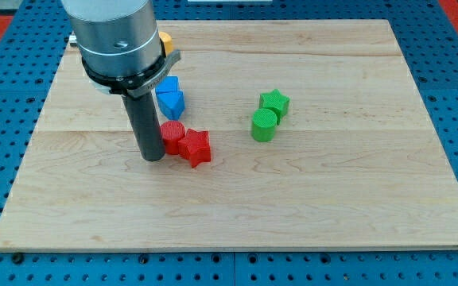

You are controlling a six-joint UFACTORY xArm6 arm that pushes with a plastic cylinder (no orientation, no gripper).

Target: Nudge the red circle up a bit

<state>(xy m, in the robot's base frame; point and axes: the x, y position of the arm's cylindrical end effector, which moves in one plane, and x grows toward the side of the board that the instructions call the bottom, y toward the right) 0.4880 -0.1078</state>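
The red circle (172,135) lies on the wooden board (308,191) left of centre, touching the red star (195,147) on its lower right. My tip (153,157) rests on the board just left of and slightly below the red circle, close against it. The dark rod rises from there to the grey arm body at the view's top left.
Two blue blocks (170,97) sit together just above the red circle. A green star (275,102) and a green circle (264,125) sit right of centre. A yellow block (166,40) peeks out behind the arm at the top left.
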